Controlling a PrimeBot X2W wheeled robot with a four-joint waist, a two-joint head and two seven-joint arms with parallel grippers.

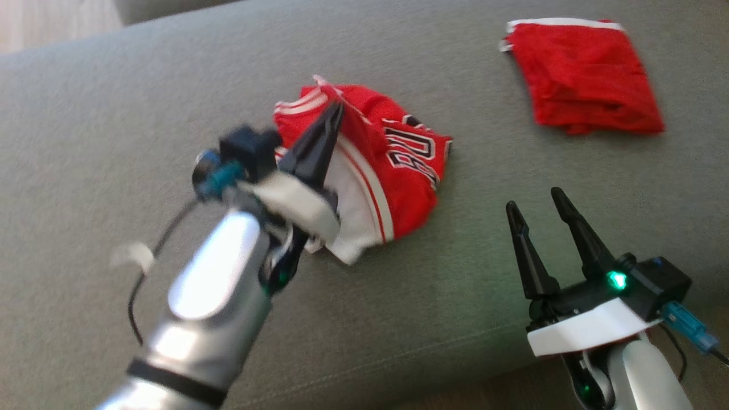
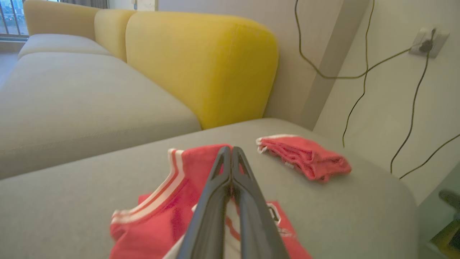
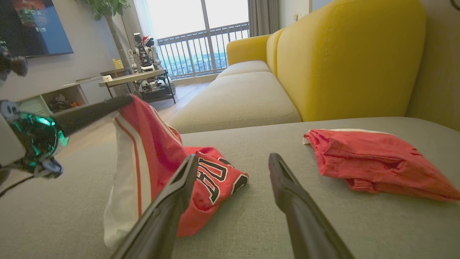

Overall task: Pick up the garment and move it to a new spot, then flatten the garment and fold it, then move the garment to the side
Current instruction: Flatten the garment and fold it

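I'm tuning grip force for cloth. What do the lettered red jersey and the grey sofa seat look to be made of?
The lettered red jersey: probably thin synthetic knit, matte; it hangs in soft folds from the shut left pincer. The grey sofa seat: woven upholstery, matte, likely padded; a fine grainy texture and a stitched seam show.

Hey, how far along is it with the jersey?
Early. Done: the left gripper is shut on an edge of the jersey, holding it up off the sofa. In hand: the pick-up; most of the jersey lies crumpled. Left: moving, flattening, folding, setting aside. The right gripper is open, empty.
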